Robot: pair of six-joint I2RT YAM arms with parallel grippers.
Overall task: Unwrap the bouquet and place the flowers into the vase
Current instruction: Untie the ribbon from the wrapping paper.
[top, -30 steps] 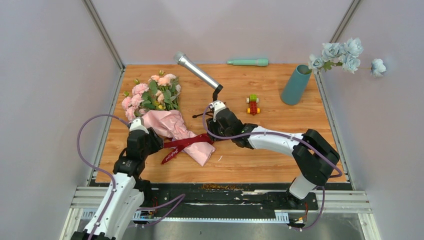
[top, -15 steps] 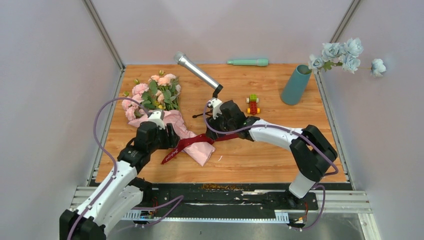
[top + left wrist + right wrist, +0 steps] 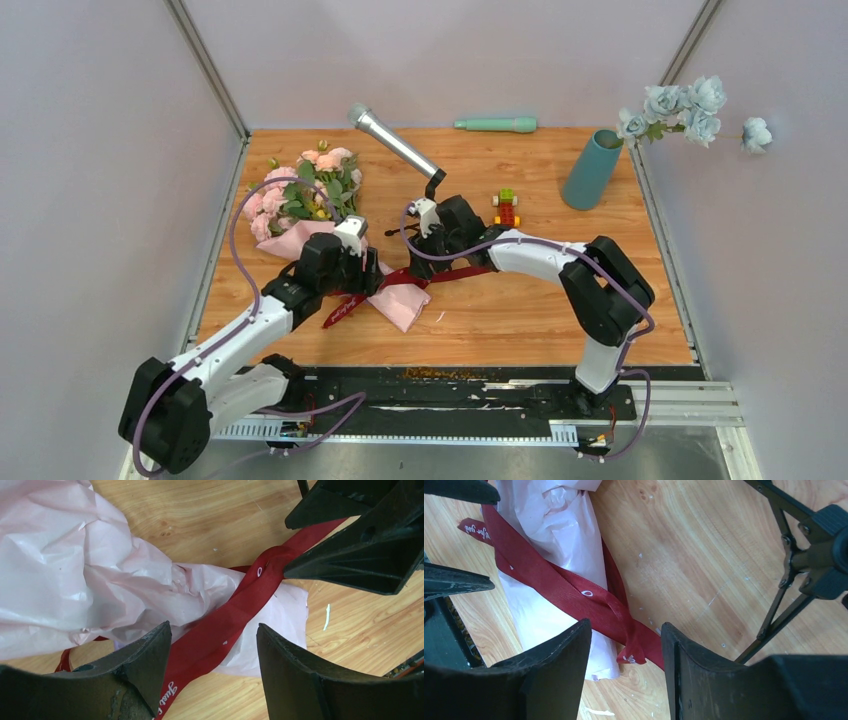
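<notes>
The bouquet lies at the table's left, its pink and cream flowers [image 3: 300,190] pointing away and its pink paper wrap [image 3: 335,245] crumpled toward the middle. A dark red ribbon [image 3: 400,280] crosses the wrap's lower end. My left gripper [image 3: 372,275] hovers over the wrap, open, with the ribbon [image 3: 235,610] running between its fingers [image 3: 145,665] untouched. My right gripper [image 3: 425,262] faces it from the right, also open. The ribbon's loose end [image 3: 634,650] lies between its fingertips over the paper [image 3: 559,530]. The teal vase [image 3: 592,168] stands at the far right.
A silver microphone [image 3: 395,142] on a black tripod stand [image 3: 794,580] sits just behind my right gripper. A small toy car [image 3: 506,209] is right of it, a mint-green rod [image 3: 495,125] lies at the back edge, and pale blue flowers [image 3: 680,105] hang beside the vase.
My left arm swung right across the wrap to the ribbon. Both grippers opened wider. My right gripper barely moved.
</notes>
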